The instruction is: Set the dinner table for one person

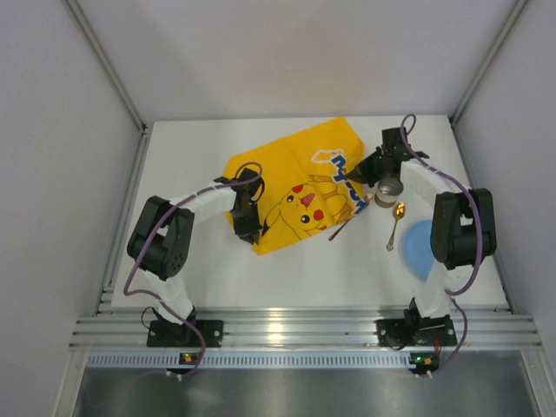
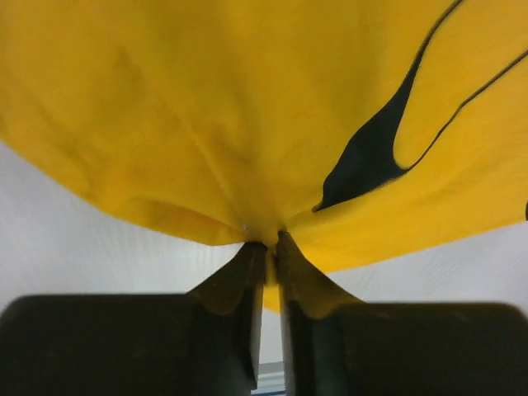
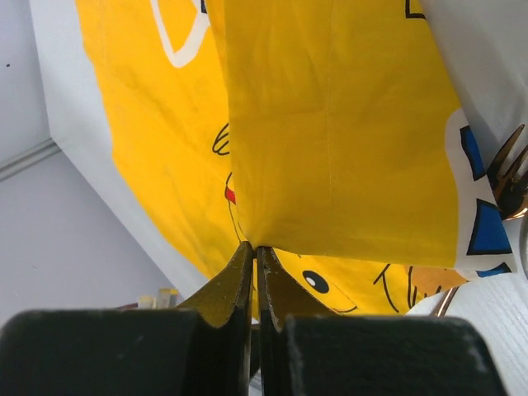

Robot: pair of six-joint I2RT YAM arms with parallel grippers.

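The yellow Pikachu-print mat lies slanted on the white dinner table, its far right part lifted and folded over. My left gripper is at the mat's near left edge. In the left wrist view this gripper is shut on a pinch of the yellow cloth. My right gripper is at the mat's right edge. In the right wrist view it is shut on the folded cloth edge.
A dark-handled fork lies partly under the mat's right corner, its tines visible at the right wrist view's edge. A gold spoon lies right of it. A blue plate is partly hidden under the right arm. A small brownish round object sits near the right wrist.
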